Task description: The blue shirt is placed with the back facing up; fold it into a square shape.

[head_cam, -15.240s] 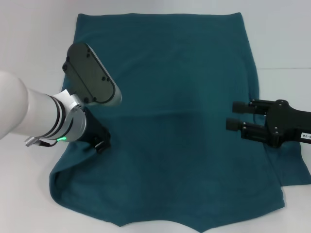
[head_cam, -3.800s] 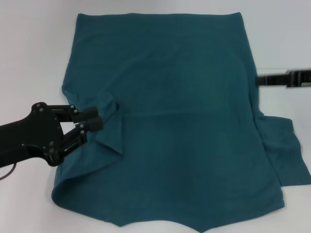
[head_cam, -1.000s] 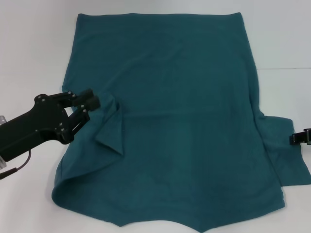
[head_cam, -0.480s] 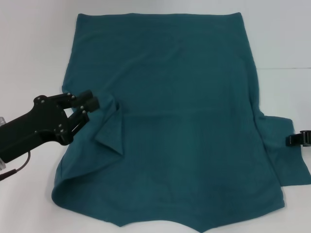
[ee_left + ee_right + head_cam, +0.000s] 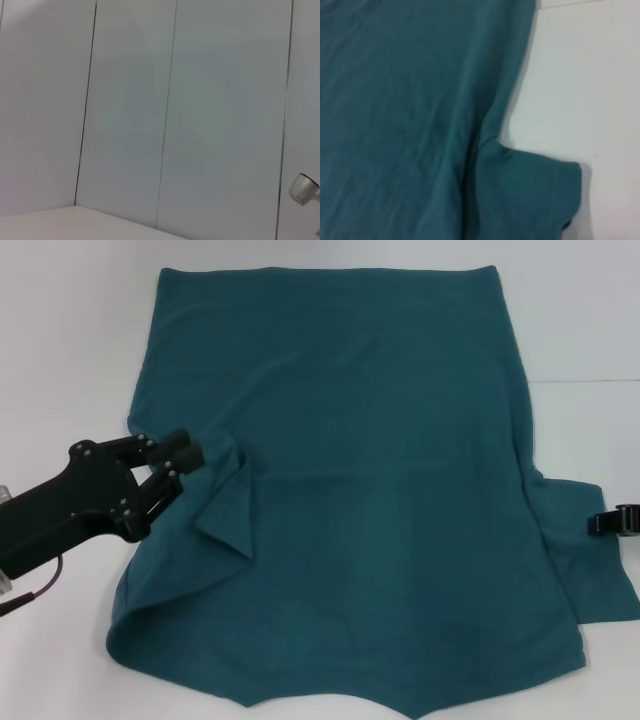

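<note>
The blue shirt [image 5: 370, 490] lies spread flat on the white table [image 5: 60, 360], plain side up. Its left sleeve [image 5: 228, 508] is folded inward over the body as a pointed flap. My left gripper [image 5: 182, 462] sits at the shirt's left edge, right beside that flap, its fingers a little apart with no cloth between them. The right sleeve [image 5: 590, 560] still lies spread out to the side. My right gripper [image 5: 612, 523] pokes in from the right edge, just over that sleeve. The right wrist view shows the shirt [image 5: 410, 110] and its right sleeve [image 5: 530, 195].
White table surrounds the shirt on the left, right and far sides. A thin seam line [image 5: 590, 381] crosses the table at the right. The left wrist view shows only pale wall panels [image 5: 165, 125] and a small metal fitting [image 5: 304, 188].
Over the last second the left gripper has shifted only slightly beside the folded sleeve. The right gripper has barely moved over the right sleeve. The shirt has not moved.
</note>
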